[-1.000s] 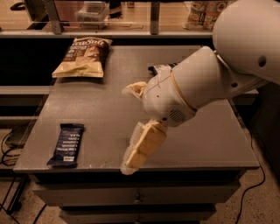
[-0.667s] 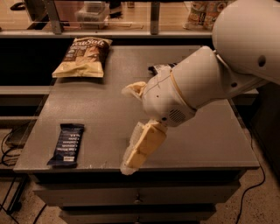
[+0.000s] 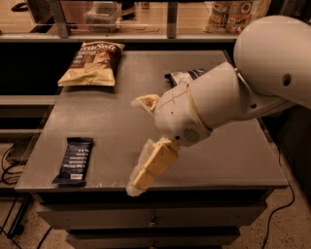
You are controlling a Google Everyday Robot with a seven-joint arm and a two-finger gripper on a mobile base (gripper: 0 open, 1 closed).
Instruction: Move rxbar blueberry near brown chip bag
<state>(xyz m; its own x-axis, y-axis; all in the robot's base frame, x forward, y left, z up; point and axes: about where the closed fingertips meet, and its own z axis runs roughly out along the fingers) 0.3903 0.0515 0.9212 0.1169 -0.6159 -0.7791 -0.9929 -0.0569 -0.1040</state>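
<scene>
The rxbar blueberry (image 3: 74, 160), a small flat navy bar with white text, lies near the front left edge of the grey table (image 3: 116, 121). The brown chip bag (image 3: 92, 63) lies at the back left corner, dark top with white script and a tan lower part. My gripper (image 3: 137, 146) hangs over the front middle of the table, to the right of the bar and not touching it. Its two cream fingers are spread wide, one finger (image 3: 146, 103) behind and the other (image 3: 151, 165) reaching the front edge. It holds nothing.
A blue-and-white bag (image 3: 187, 75) lies at the back middle of the table, mostly hidden behind my white arm (image 3: 228, 97). A shelf with containers (image 3: 102, 12) runs behind the table. Cables (image 3: 9, 160) hang at the left of the table.
</scene>
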